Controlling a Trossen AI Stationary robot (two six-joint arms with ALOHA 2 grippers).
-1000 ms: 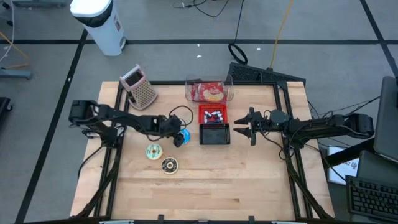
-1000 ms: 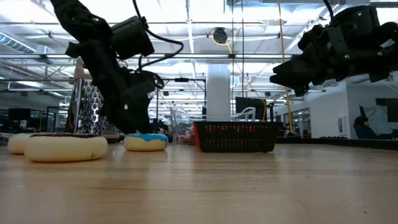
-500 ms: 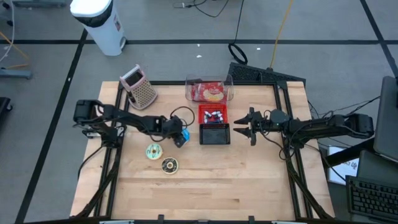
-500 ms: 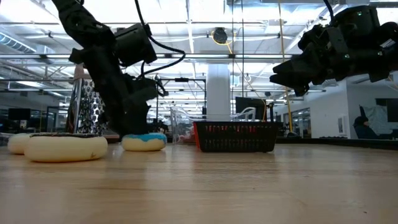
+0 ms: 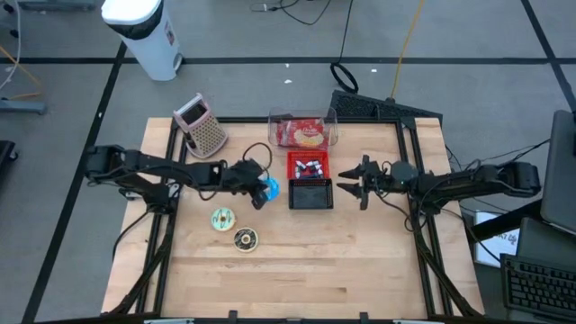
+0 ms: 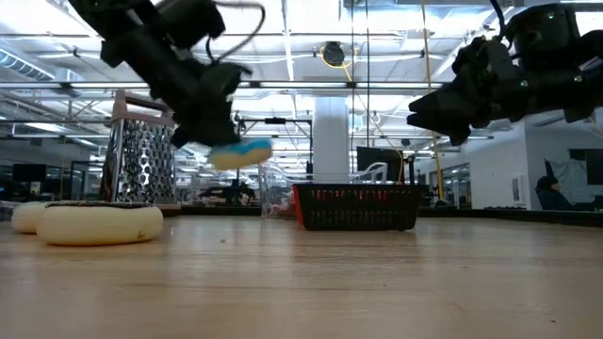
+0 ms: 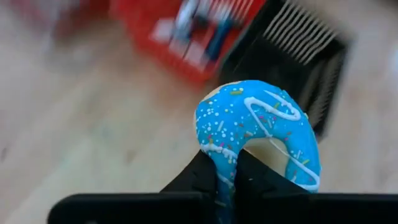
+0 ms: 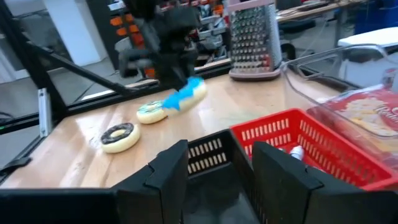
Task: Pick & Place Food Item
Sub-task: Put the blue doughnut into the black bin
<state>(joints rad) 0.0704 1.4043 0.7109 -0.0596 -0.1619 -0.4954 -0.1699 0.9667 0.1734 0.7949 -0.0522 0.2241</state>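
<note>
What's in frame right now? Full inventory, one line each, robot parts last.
blue donut: 1, blue icing with sprinkles, lifted off the table, pinched in the left gripper
donuts on table: 2, one green-iced, one chocolate, left of centre
black basket: 1, black, table centre
red basket: 1, red, holds small items, just behind the black one
clear container: 1, clear with red packaging inside, back centre
grater: 1, metal with pink top, back left
bin: 1, white, on the floor beyond the table
left gripper: 1, dark, jaws closed on the blue donut
right gripper: 1, dark, jaws open, hanging just right of the black basket
</note>
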